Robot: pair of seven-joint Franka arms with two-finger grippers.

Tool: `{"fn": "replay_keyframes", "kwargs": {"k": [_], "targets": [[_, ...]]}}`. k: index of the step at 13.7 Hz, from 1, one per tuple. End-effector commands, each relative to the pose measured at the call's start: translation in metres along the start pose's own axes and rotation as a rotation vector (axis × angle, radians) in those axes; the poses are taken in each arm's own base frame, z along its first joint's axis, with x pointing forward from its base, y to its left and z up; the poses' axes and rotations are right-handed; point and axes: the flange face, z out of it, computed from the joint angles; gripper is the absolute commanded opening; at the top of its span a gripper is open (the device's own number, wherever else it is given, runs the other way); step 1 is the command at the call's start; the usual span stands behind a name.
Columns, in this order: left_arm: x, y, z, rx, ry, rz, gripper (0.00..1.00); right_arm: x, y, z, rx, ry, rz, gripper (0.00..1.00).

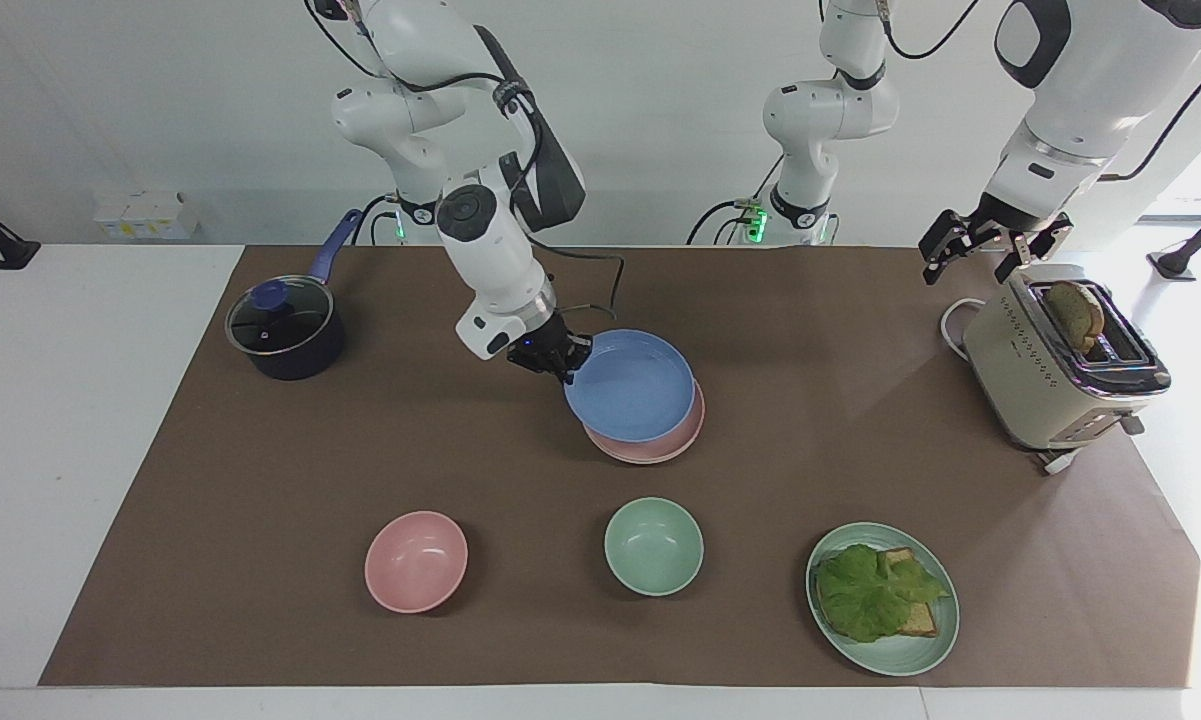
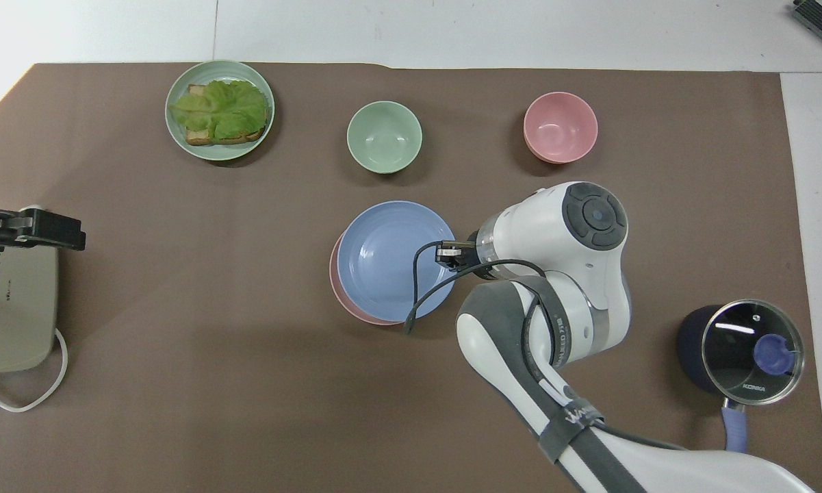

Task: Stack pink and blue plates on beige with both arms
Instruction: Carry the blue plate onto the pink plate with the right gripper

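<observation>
My right gripper is shut on the rim of the blue plate. It holds the plate slightly tilted, low over the pink plate. The blue plate covers most of the pink one, leaving only a crescent of pink in sight. Whether the two plates touch I cannot tell. The beige plate is hidden. My left gripper waits open and empty in the air beside the toaster.
A dark pot with a glass lid stands at the right arm's end. Farther from the robots sit a pink bowl, a green bowl and a green plate with lettuce toast.
</observation>
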Motion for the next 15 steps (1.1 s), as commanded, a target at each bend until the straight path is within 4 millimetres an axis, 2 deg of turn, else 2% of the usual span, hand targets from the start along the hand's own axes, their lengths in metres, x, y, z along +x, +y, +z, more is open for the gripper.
{"fn": "replay_keyframes", "kwargs": {"k": [1, 5, 6, 8, 10, 11, 13, 15], "targets": [[-0.003, -0.002, -0.003, 0.010, -0.004, 0.006, 1.00, 0.000, -0.009, 0.021, 0.012, -0.002, 0.032, 0.00], [-0.003, -0.002, -0.003, 0.012, -0.004, 0.006, 1.00, 0.001, -0.008, 0.029, 0.007, -0.005, 0.032, 0.00], [-0.003, -0.002, -0.003, 0.012, -0.004, 0.006, 1.00, 0.001, -0.008, 0.030, 0.006, -0.006, 0.031, 0.17], [-0.003, -0.002, -0.003, 0.012, -0.004, 0.006, 1.00, 0.001, -0.008, 0.029, 0.005, -0.007, 0.032, 0.60], [-0.003, -0.002, -0.003, 0.012, -0.004, 0.006, 1.00, 0.003, -0.010, 0.026, 0.009, -0.001, 0.031, 0.82], [-0.003, -0.002, -0.003, 0.010, -0.004, 0.006, 1.00, 0.004, -0.014, 0.021, 0.013, 0.002, 0.027, 0.86], [-0.003, -0.002, -0.003, 0.010, -0.004, 0.006, 1.00, 0.007, -0.015, -0.001, 0.010, 0.015, 0.013, 1.00], [-0.003, -0.002, -0.003, 0.012, -0.004, 0.006, 1.00, 0.011, 0.004, -0.044, -0.013, 0.030, 0.016, 1.00]]}}
